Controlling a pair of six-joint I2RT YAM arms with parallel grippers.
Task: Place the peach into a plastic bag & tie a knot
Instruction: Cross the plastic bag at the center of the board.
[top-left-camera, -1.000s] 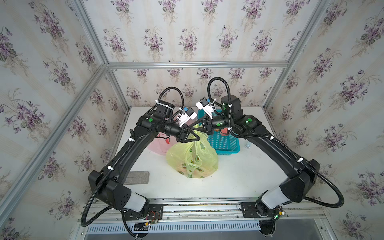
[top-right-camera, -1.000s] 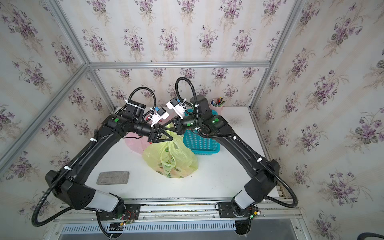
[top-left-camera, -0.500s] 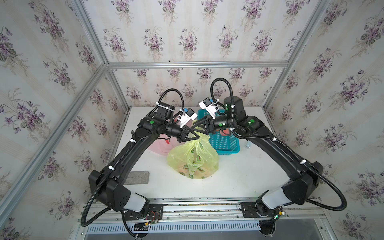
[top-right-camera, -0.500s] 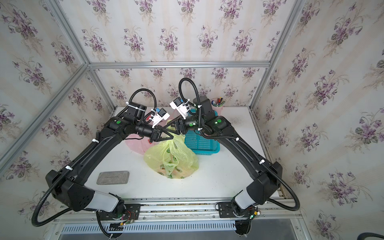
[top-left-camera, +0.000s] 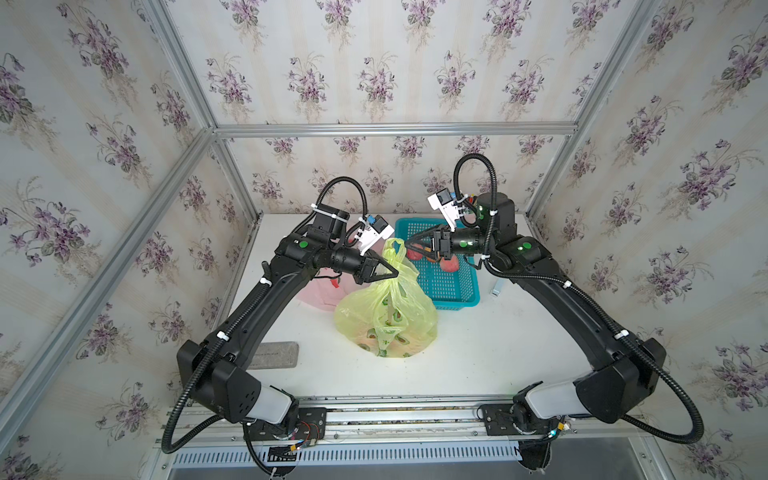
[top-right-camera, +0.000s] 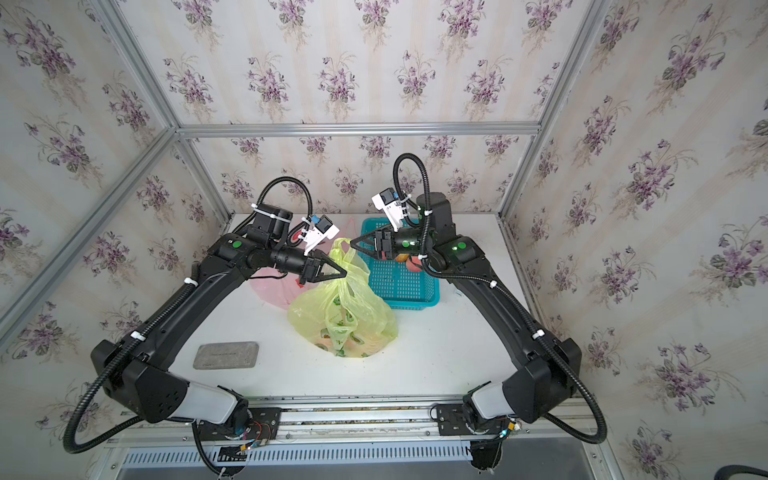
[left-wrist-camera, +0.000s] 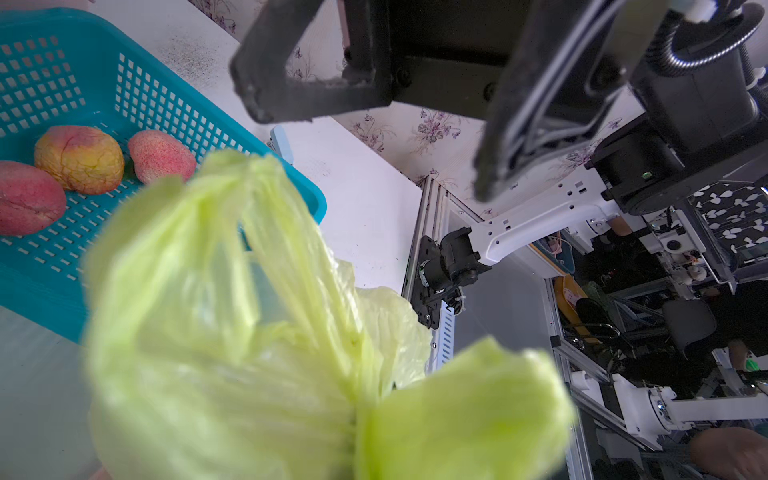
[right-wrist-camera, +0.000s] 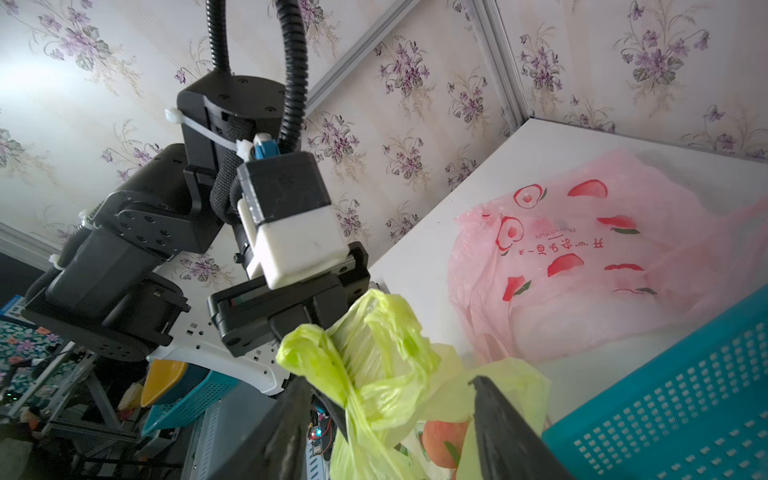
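Across the white surface (top-left-camera: 498, 353): blue basket (top-left-camera: 453, 286) toward the back, pink bag (top-left-camera: 320, 293) beside it, grey block (top-left-camera: 276, 355) near the front. In the middle, the yellow-green plastic bag (top-left-camera: 386, 322), slumped, with its top drawn upward.

Inside that bag, glimpsed from the right wrist view: the peach (right-wrist-camera: 442, 440), already loaded. Lying in the basket: three spare peaches (left-wrist-camera: 79, 160).

Left claw (top-left-camera: 394, 273): clamped fully shut on one bag handle (right-wrist-camera: 307, 349), having closed within the last second. Right claw (right-wrist-camera: 390, 380): shut over the bag top a second ago, now released and drawn back over the basket. Jaws roughly half apart, gripping nothing as far as the top views show.

Left free by that release: the second handle loop (top-left-camera: 395, 249), standing up just beside the left claw.

Reads as a hand-over within the tying step: loading done, knot not finished. Seemingly crossed handles near the left claw, but impossible to tell whether a first wrap has set. Likely next: a regrasp of the free loop by the right claw.
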